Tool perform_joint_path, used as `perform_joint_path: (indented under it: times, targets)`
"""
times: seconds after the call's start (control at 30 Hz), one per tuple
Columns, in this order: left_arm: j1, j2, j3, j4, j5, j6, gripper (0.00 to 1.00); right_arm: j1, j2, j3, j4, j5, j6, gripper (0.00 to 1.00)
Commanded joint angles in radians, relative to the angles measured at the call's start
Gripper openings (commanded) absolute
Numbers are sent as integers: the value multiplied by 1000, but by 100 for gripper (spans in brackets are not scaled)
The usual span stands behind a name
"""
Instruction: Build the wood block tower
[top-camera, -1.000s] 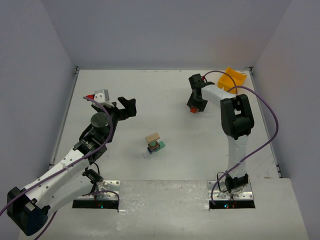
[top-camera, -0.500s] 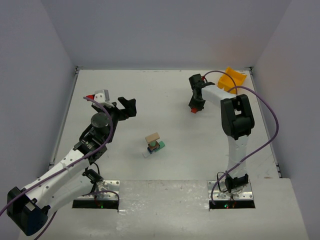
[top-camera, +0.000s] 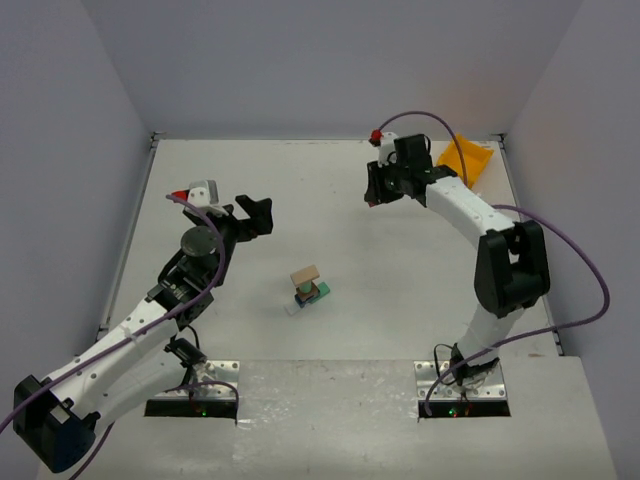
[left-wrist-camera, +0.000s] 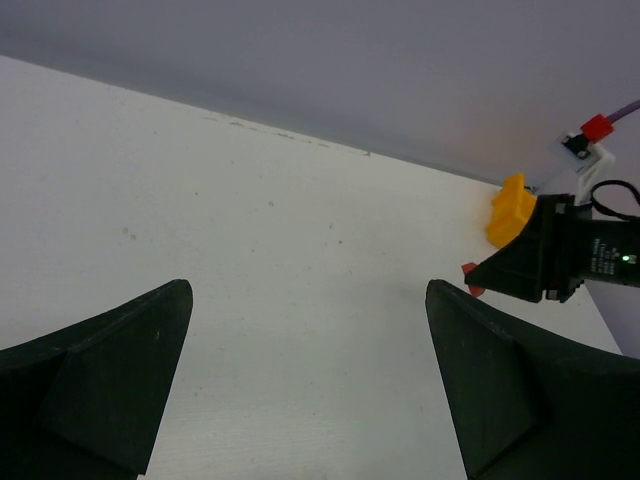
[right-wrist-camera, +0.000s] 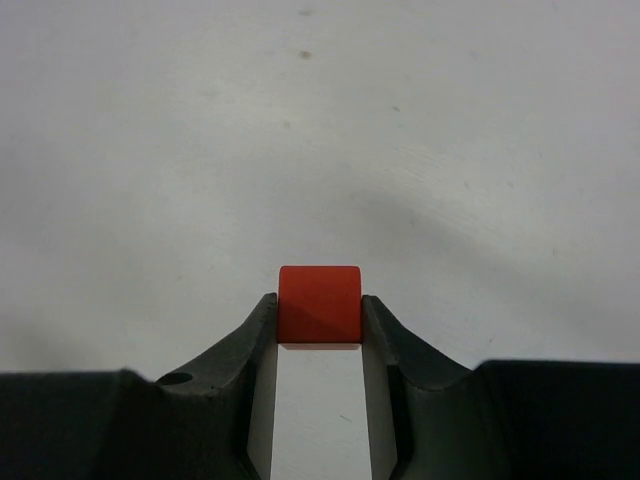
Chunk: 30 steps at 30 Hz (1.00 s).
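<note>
The wood block tower (top-camera: 307, 288) stands mid-table, a tan block on top of teal, green, blue and white ones. My right gripper (right-wrist-camera: 319, 318) is shut on a red block (right-wrist-camera: 319, 304), gripped by its sides and held above the bare table. In the top view the right gripper (top-camera: 375, 190) hangs at the back right, well away from the tower. From the left wrist, a sliver of the red block (left-wrist-camera: 469, 269) shows under the right gripper. My left gripper (left-wrist-camera: 308, 300) is open and holds nothing. It sits left of the tower (top-camera: 240, 215).
A yellow bin (top-camera: 468, 158) lies in the far right corner, just behind the right arm, and shows in the left wrist view too (left-wrist-camera: 512, 210). Grey walls enclose the white table (top-camera: 330, 240) on three sides. Purple cables loop off both arms.
The right gripper closed on the red block and lifted it off the table, and the arm stretched out and swung back-left. The left arm and the tower stayed put.
</note>
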Motion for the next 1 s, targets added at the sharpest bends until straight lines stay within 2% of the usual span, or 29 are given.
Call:
perform_joint_path:
  times: [0.0,0.07,0.13,0.23,0.3,0.4,0.47,0.53,0.73,0.97]
  targets:
    - [1,-15,-2,51,18,9,100,72,-224,-10,14,-389,-658,0]
    - [1,-13,0,51,23,11,100,156,-274,-39,-76,-394,-881,0]
    - [1,-13,0,49,23,13,100,248,-331,-63,-143,-394,-1027,0]
    - [2,-15,0,45,23,11,100,317,-366,-1,-362,-437,-1189,0]
    - [1,-17,0,43,23,11,100,360,-362,38,-442,-439,-1260,0]
    - [1,-27,0,30,23,6,100,477,-336,91,-524,-310,-1335,0]
    - [1,-38,-6,23,17,1,100,556,-299,152,-572,-253,-1345,0]
    - [2,-47,-7,16,12,-5,100,580,-257,186,-630,-239,-1349,0]
    - [1,-72,-15,-20,-12,-32,100,698,-73,459,-809,-128,-1202,2]
    - [2,-97,-31,-11,-17,-35,100,729,4,541,-868,-101,-1143,3]
